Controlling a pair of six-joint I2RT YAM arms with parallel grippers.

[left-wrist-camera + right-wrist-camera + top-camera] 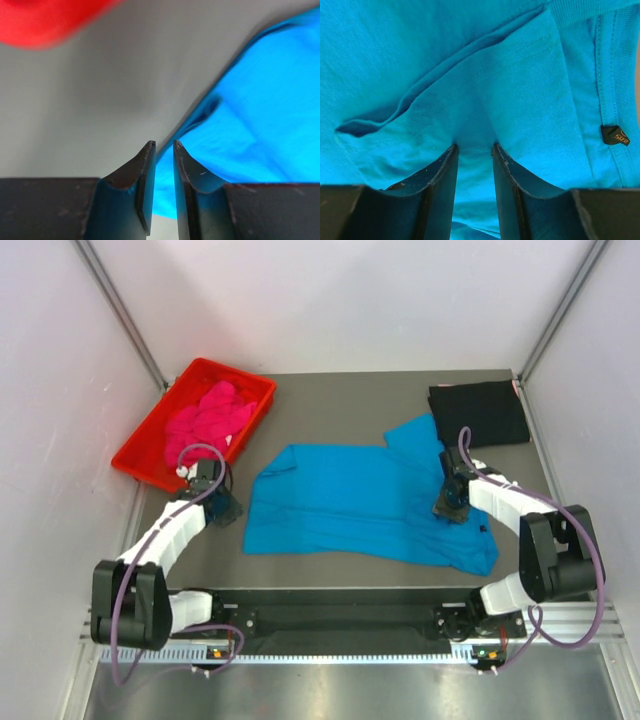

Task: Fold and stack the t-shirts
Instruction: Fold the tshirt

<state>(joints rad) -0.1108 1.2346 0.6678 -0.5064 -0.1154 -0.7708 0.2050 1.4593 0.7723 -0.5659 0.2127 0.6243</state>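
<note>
Now left pincer (164, 144): nearly closed at turquoise t-shirt (260, 115) edge, grip cannot be told
right pincer (475, 146): part open just over this t-shirt

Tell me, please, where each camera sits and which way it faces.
Top external: above and behind the arms, looking down at the table; both arms, left gripper and right gripper show.
Left wrist: on the left arm, looking past its fingers at the turquoise t-shirt and red tray.
Right wrist: on the right arm, looking down at that shirt, lying beneath its parted fingers.
Shared: all three see the turquoise t-shirt.
</note>
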